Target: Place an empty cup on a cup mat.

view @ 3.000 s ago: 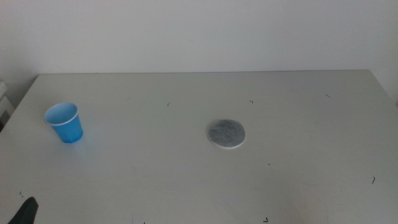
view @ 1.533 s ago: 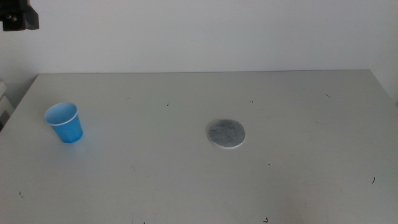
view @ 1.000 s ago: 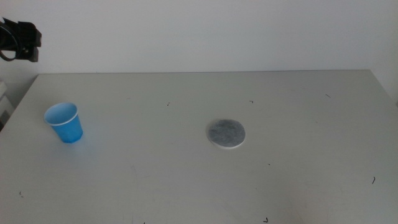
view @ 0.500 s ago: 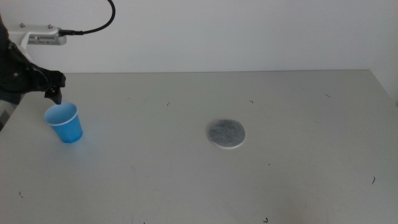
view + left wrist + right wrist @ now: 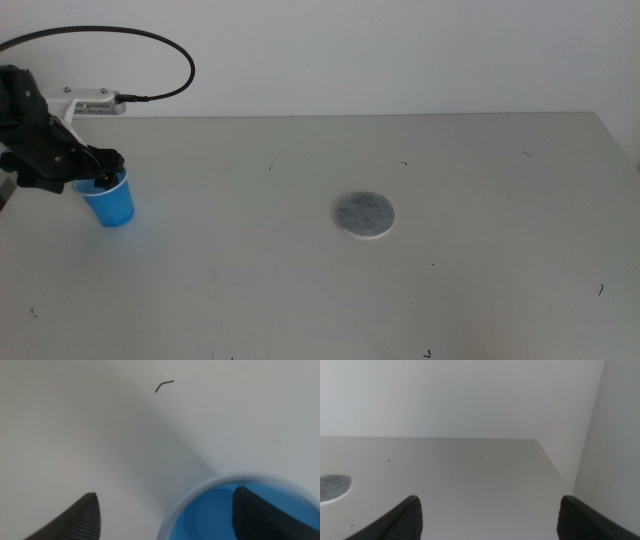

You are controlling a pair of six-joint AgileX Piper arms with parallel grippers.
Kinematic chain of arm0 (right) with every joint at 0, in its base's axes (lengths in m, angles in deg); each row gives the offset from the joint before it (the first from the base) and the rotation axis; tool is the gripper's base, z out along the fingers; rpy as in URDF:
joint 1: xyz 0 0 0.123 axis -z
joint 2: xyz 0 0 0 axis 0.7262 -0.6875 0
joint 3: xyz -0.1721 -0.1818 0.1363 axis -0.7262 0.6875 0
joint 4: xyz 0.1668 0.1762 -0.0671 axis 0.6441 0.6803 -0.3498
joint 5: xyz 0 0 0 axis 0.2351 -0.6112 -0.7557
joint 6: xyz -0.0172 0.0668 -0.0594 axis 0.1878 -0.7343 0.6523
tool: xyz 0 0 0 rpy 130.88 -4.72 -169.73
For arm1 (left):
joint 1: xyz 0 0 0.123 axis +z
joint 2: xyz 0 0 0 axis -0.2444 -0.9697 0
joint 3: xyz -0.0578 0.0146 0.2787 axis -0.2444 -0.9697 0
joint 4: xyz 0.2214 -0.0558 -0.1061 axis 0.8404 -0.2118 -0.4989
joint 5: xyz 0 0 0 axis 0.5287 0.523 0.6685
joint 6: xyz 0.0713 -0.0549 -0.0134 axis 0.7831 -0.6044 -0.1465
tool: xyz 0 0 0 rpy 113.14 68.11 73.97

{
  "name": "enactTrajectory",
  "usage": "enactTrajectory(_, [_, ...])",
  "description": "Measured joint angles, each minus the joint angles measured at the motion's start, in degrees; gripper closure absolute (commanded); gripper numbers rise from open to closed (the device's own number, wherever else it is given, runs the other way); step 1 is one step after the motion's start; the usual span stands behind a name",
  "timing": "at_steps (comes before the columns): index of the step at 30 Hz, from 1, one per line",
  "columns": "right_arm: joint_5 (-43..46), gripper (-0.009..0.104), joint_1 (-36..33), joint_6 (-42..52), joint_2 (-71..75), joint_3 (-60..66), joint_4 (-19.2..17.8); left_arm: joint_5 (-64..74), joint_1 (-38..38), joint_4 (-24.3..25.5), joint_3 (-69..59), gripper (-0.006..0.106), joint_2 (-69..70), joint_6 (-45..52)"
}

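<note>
The small bright blue tapered paper-style cup (image 5: 110, 200) stands upright near the table's (image 5: 480, 300) left edge, well apart from the flat round grey cup mat (image 5: 363, 215) with its white edge at the table's middle. The left gripper (image 5: 100, 180) straddles the cup's rim, its 2 jaws spread apart, 1 inside the cup and 1 outside. The right gripper (image 5: 485, 525) hangs with jaws parted above the table's right side.

Even, soft light; faint shadows; left wrist view perhaps slightly blurred.
</note>
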Motion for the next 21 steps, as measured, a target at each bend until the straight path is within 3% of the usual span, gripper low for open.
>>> enactTrajectory(9, [0.0,0.001,0.0,0.0,0.0,0.0,0.0,-2.5,0.0,-0.4,0.0,0.097,-2.4,0.2])
enactTrajectory(21, [0.0,0.001,0.0,0.0,0.0,0.0,0.0,2.8,-1.7,-4.0,0.3,0.1,3.7,0.2])
